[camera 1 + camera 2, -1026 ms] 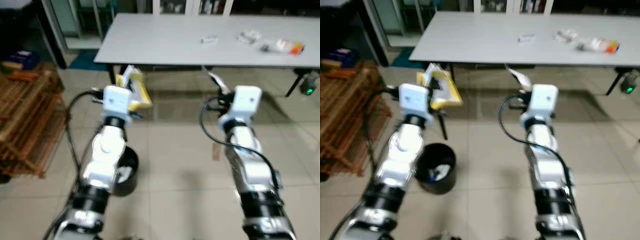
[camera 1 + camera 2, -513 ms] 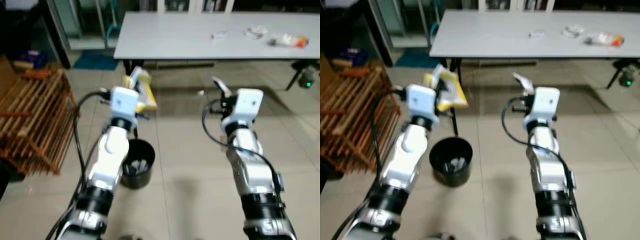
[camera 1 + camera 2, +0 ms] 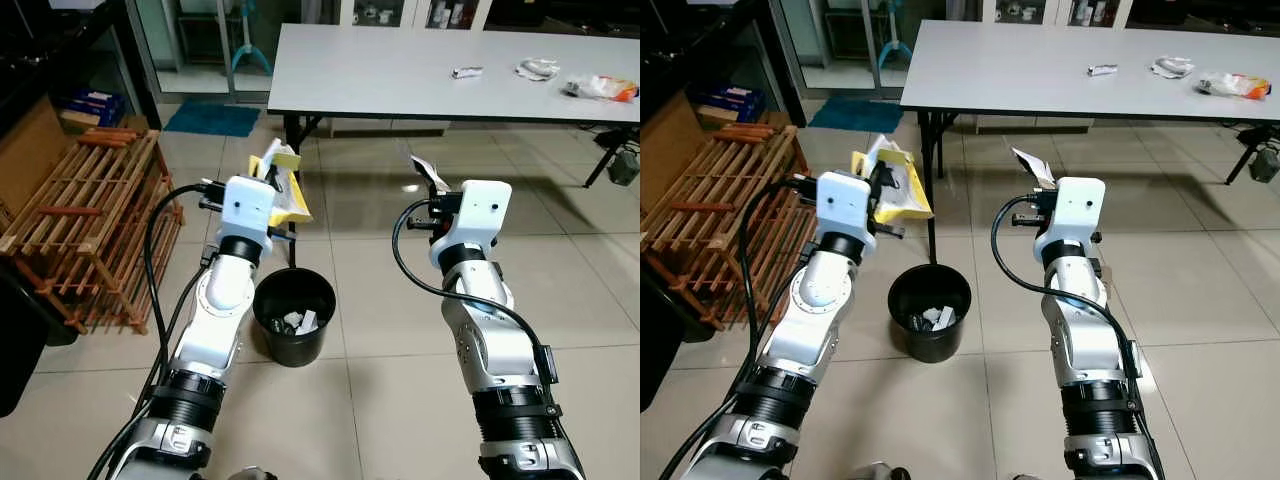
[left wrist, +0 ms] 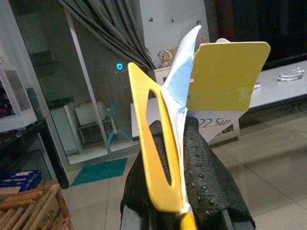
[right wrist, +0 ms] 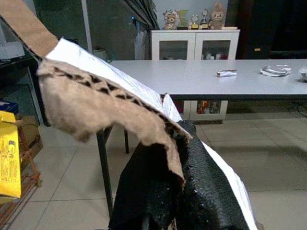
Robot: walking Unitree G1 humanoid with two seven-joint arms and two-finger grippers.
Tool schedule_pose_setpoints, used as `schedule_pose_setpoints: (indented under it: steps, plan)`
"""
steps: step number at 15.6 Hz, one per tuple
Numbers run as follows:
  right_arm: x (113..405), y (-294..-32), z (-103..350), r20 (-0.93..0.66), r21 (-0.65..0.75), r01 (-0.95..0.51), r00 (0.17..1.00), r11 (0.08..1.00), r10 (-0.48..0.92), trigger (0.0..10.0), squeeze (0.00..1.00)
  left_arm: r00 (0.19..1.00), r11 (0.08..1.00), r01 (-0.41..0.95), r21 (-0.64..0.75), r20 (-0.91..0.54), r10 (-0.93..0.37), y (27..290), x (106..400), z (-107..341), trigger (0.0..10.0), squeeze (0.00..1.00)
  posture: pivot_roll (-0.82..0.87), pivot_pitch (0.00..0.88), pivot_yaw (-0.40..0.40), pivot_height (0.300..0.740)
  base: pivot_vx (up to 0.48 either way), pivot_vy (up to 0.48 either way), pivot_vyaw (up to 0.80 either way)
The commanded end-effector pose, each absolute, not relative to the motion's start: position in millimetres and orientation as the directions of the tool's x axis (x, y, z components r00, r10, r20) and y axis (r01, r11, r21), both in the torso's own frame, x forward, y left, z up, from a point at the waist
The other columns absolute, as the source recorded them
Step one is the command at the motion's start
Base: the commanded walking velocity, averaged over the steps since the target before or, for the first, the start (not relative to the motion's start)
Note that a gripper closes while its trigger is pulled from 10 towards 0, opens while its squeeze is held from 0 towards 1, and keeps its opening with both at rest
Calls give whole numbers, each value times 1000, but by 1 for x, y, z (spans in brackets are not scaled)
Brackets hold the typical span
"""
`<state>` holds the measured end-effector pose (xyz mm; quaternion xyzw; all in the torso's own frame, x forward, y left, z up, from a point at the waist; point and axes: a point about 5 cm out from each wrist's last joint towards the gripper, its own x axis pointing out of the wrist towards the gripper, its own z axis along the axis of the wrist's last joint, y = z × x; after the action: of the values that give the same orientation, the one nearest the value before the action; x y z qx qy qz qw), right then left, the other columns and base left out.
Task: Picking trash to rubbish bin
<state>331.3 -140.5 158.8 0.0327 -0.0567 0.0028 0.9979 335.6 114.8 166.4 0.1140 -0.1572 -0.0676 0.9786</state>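
My left gripper (image 4: 178, 158) is shut on a yellow and white package (image 3: 281, 187), held up in front of my chest. A torn piece of cardboard (image 5: 103, 103) with a white face is pinched in my right gripper (image 5: 178, 143), which is shut on it; the same cardboard piece (image 3: 428, 172) sticks up above the right wrist. A round black rubbish bin (image 3: 293, 316) stands on the tiled floor below and between the two arms, with some scraps inside. The left gripper is above and slightly behind the bin's left side.
A long grey table (image 3: 430, 70) stands ahead with a tube (image 3: 466, 72), a crumpled wrapper (image 3: 538, 69) and an orange-ended packet (image 3: 600, 88) on top. A wooden slatted rack (image 3: 85, 225) is on the left. Open tiled floor (image 3: 580, 290) lies to the right.
The camera has turned and cleared: the bin has come out from behind my left arm and now sits between both arms. Both grippers still hold their items.
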Motion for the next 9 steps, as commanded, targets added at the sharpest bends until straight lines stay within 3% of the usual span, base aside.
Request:
schedule_pose_setpoints:
  steps: [1, 9]
  plan:
    - [332, -144, 163, 121, 67, -1, 993, 998, -7, 10000, 0, 947, 963, 99, 249, 274, -168, 115, 338, 165, 10000, 0, -32, 36, -3, 740, 0, 0, 0]
    - [333, -139, 160, 107, 47, -30, 994, 998, 25, 10000, 0, 951, 965, 101, 244, 261, -165, 116, 337, 164, 10000, 0, -27, 29, -2, 740, 384, 0, 0]
